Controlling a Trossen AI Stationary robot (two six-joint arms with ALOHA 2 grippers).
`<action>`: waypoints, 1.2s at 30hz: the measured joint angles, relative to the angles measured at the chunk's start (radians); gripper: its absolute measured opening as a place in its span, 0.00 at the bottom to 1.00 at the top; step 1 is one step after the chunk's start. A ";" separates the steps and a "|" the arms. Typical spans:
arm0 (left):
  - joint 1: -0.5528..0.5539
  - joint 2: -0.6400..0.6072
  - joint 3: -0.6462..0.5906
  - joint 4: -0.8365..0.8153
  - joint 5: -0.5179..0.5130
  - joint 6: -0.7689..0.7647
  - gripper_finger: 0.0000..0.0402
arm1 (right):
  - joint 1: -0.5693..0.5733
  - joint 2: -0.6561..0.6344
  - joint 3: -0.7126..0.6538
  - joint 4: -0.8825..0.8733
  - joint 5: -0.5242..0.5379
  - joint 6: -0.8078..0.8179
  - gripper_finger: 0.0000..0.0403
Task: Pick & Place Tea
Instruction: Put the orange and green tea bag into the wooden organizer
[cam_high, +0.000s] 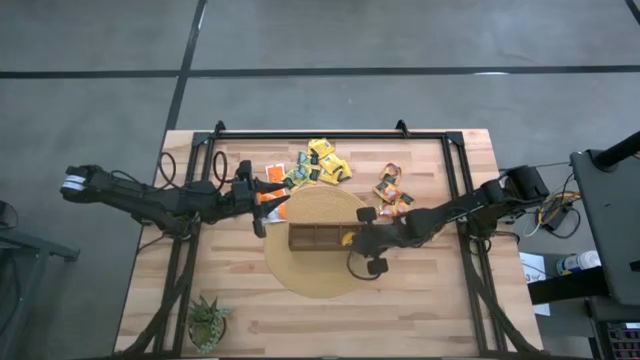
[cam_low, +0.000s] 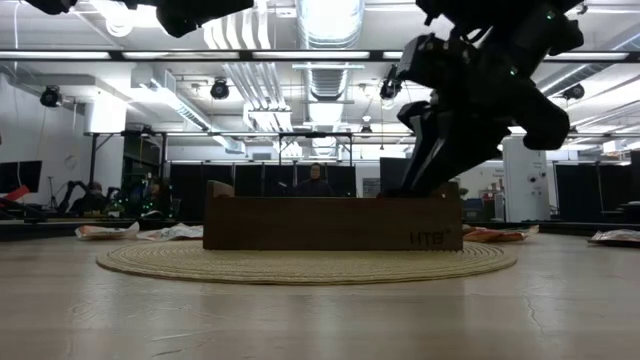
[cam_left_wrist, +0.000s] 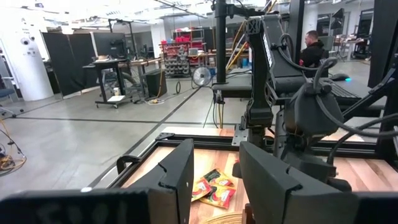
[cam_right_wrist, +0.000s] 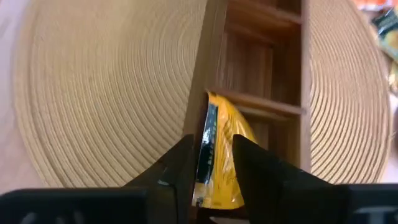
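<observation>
While poised over the end compartment of the dark-brown box (cam_right_wrist: 261, 74), is still closing right gripper fingers on a yellow tea sachet (cam_right_wrist: 221, 155) on edge, sachet bottom at the box's wall and divider. Sits on a round woven mat (cam_high: 318, 240) (box too). Hovers left gripper (cam_left_wrist: 214, 177) above the table (cam_high: 440, 290) beside the mat, fingers spread, nothing between. Lie loose beyond the mat: orange sachets (cam_high: 390, 190), yellow and green sachets (cam_high: 322, 163). Stands near a table corner: small potted plant (cam_high: 208, 322).
</observation>
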 joint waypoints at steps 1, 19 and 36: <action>0.000 0.000 0.000 0.001 0.000 0.000 0.31 | -0.002 0.007 0.006 -0.015 0.000 0.004 0.22; 0.000 0.004 -0.001 0.009 0.000 0.000 0.31 | -0.030 -0.014 0.061 -0.061 -0.007 0.108 0.02; 0.000 0.004 -0.002 0.009 0.000 -0.001 0.31 | -0.176 -0.014 0.030 -0.063 -0.007 0.073 0.02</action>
